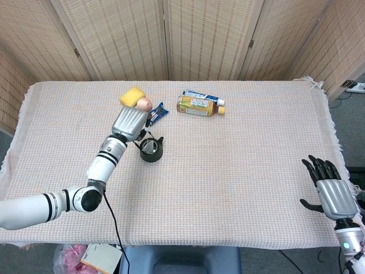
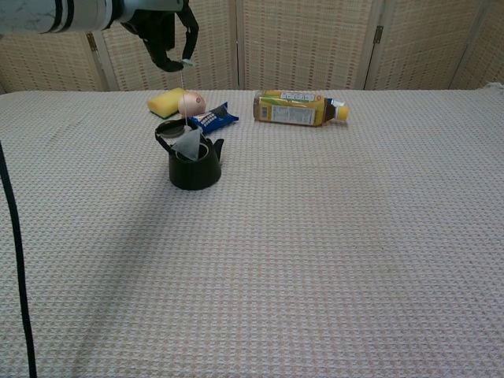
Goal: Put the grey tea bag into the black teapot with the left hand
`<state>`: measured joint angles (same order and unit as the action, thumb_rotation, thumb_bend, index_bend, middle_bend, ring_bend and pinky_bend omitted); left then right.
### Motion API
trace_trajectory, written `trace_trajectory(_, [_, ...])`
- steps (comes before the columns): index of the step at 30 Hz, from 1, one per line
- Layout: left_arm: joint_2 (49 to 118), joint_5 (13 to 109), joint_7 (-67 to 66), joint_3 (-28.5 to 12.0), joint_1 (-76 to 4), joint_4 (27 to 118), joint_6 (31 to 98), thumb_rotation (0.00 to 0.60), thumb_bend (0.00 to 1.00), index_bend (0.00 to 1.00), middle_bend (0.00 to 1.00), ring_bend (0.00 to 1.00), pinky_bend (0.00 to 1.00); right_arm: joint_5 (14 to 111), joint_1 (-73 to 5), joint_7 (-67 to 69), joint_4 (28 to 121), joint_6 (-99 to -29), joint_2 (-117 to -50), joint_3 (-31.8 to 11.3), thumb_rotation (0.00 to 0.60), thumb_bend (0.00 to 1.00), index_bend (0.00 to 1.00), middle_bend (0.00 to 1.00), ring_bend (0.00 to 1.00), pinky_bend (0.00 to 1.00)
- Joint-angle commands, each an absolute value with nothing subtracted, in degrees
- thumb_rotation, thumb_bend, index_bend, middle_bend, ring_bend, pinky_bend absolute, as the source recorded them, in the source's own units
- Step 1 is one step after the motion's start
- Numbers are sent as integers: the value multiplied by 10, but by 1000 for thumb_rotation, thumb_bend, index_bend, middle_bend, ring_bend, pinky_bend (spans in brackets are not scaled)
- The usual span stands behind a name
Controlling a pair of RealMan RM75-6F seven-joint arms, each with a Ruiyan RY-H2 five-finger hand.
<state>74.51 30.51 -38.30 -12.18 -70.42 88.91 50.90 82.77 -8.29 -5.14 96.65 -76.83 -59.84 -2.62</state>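
Note:
The black teapot (image 2: 194, 167) (image 1: 151, 149) stands open on the cloth, left of centre. Over it my left hand (image 2: 168, 33) (image 1: 130, 123) pinches the tag end of a thin string. From that string the grey tea bag (image 2: 188, 146) hangs at the teapot's mouth, its lower corner level with the rim. In the head view the hand leaves the bag in sight. My right hand (image 1: 332, 193) hovers with fingers spread and empty at the table's near right edge.
Behind the teapot lie a yellow sponge (image 2: 166, 101), a pinkish egg-shaped ball (image 2: 191, 103) and a blue packet (image 2: 213, 119). A yellow drink bottle (image 2: 295, 108) lies on its side at the back centre, with a small tube (image 1: 203, 96) behind it.

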Motion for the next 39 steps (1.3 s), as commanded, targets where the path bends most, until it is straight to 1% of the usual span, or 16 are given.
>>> trace_trajectory(1, [749, 314, -377, -122, -705, 886, 507, 600, 485, 590, 1000, 1000, 1000, 828, -84, -52, 967, -768, -599, -26, 600, 70, 0, 0, 0, 0])
trace_trajectory(7, [767, 340, -348, -123, -704, 862, 485, 600, 485, 588, 1000, 1000, 1000, 832, -81, -57, 969, -774, -600, -25, 600, 70, 0, 0, 0, 0])
trace_trajectory(13, [773, 361, -310, -111, -683, 847, 470, 600, 485, 585, 1000, 1000, 1000, 829, -81, -55, 966, -773, -600, -25, 600, 70, 0, 0, 0, 0])
trace_trajectory(17, [759, 383, -288, -102, -659, 874, 483, 600, 485, 584, 1000, 1000, 1000, 828, -81, -53, 966, -769, -599, -24, 600, 69, 0, 0, 0, 0])
trace_trajectory(26, [735, 426, -251, -71, -590, 951, 535, 600, 484, 584, 1000, 1000, 1000, 860, -73, -44, 970, -788, -595, -13, 600, 69, 0, 0, 0, 0])
trace_trajectory(31, [734, 451, -225, -58, -558, 970, 547, 600, 485, 578, 1000, 1000, 1000, 869, -73, -43, 971, -789, -595, -9, 600, 70, 0, 0, 0, 0])
trace_trajectory(34, [742, 460, -203, -56, -548, 957, 532, 600, 485, 530, 1000, 1000, 1000, 875, -72, -46, 972, -790, -596, -6, 600, 70, 0, 0, 0, 0])
trace_trajectory(36, [752, 466, -186, -57, -545, 938, 516, 600, 485, 467, 1000, 1000, 1000, 878, -71, -48, 973, -793, -596, -5, 600, 74, 0, 0, 0, 0])
trace_trajectory(39, [765, 476, -160, -62, -542, 910, 493, 600, 485, 398, 1000, 997, 1000, 878, -70, -50, 973, -796, -597, -6, 600, 76, 0, 0, 0, 0])
